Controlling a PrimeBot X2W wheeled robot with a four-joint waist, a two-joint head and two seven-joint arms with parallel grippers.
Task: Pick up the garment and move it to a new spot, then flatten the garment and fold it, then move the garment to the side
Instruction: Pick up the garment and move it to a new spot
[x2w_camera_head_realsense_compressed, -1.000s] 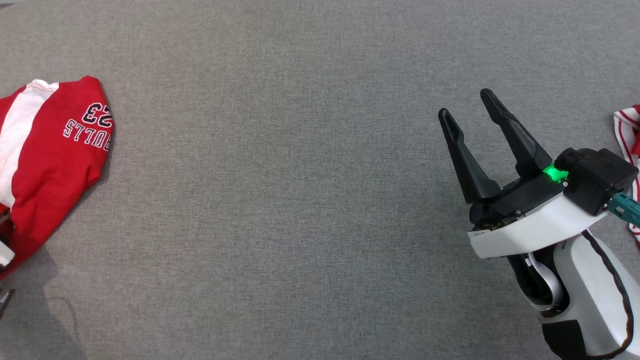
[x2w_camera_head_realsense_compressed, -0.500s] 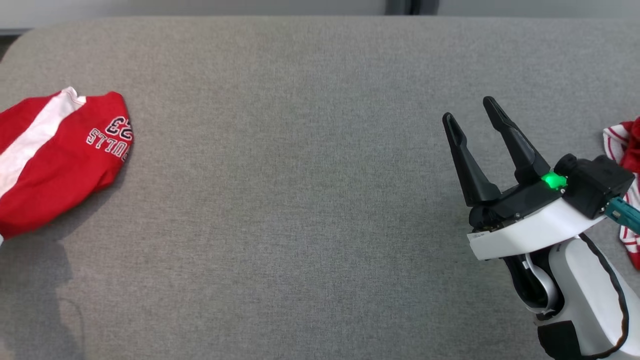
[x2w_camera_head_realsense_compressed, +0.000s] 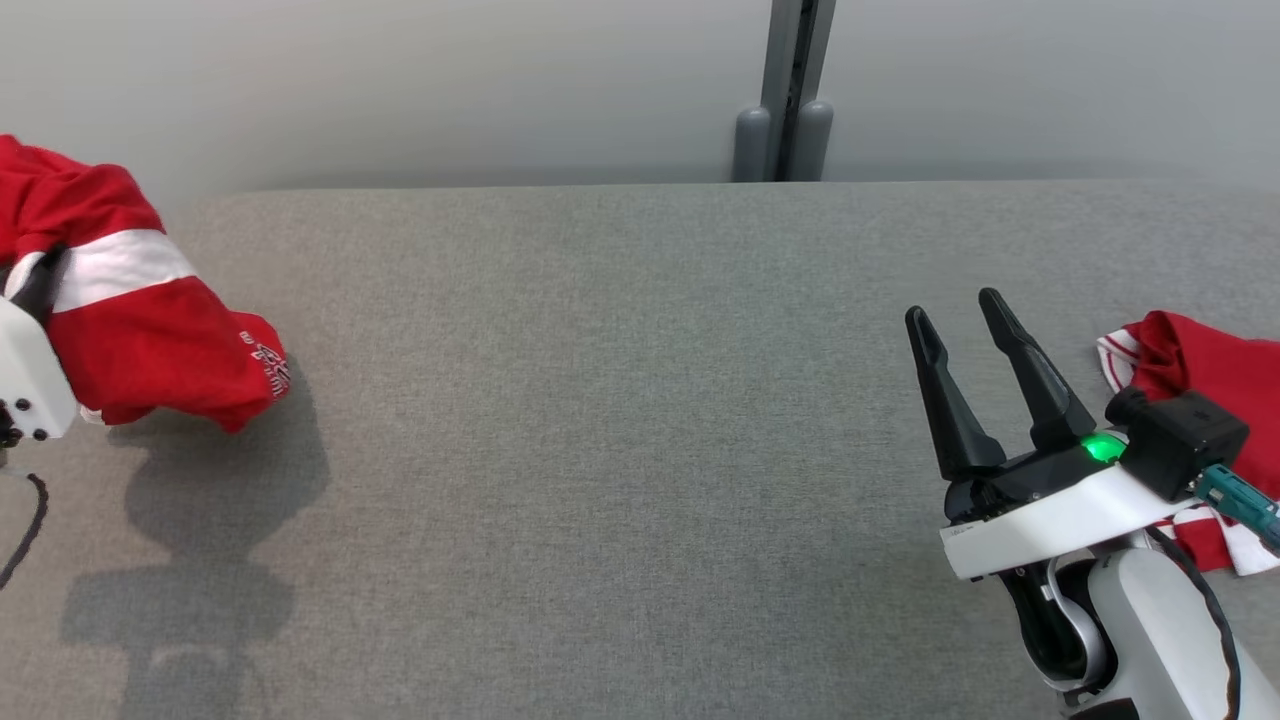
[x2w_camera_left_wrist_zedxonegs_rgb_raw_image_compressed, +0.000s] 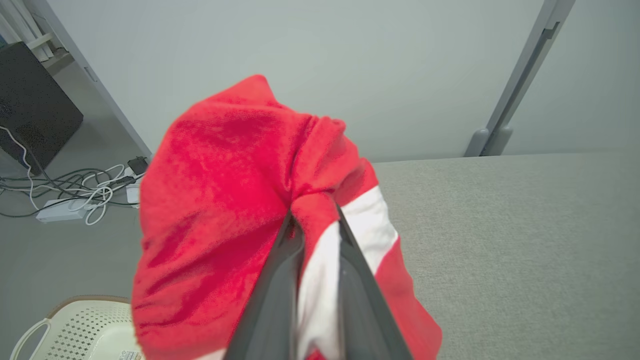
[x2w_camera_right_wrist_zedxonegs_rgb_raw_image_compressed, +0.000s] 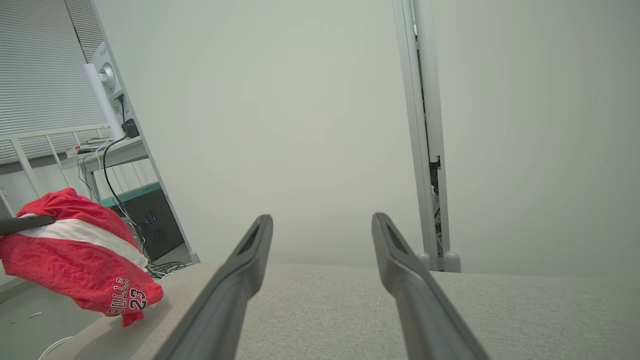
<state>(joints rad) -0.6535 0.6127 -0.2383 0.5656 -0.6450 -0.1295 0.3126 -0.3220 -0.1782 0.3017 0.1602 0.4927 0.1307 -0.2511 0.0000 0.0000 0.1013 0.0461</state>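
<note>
Two pincers: left pincer (x2w_camera_left_wrist_zedxonegs_rgb_raw_image_compressed: 315, 216) clamped on the red-and-white garment (x2w_camera_head_realsense_compressed: 150, 340), which hangs bunched at frame left, over the grey bench (x2w_camera_head_realsense_compressed: 600, 450) end. Right pincer (x2w_camera_head_realsense_compressed: 952, 306) wide, empty, lower right, just beside another red cloth (x2w_camera_head_realsense_compressed: 1210, 365).

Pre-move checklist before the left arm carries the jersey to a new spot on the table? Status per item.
1. Left gripper shut on the red jersey: ok.
2. Jersey hanging clear of the table: cannot tell; its lowest corner hangs close to the table's left end.
3. Middle of the table bare for the set-down: ok.
4. Right gripper open, holding nothing, above the table's right part: ok.
5. Second red garment lying by the right arm, away from the middle: ok.
6. Grip on a clean edge: not ok; the cloth is bunched between the fingers.
</note>
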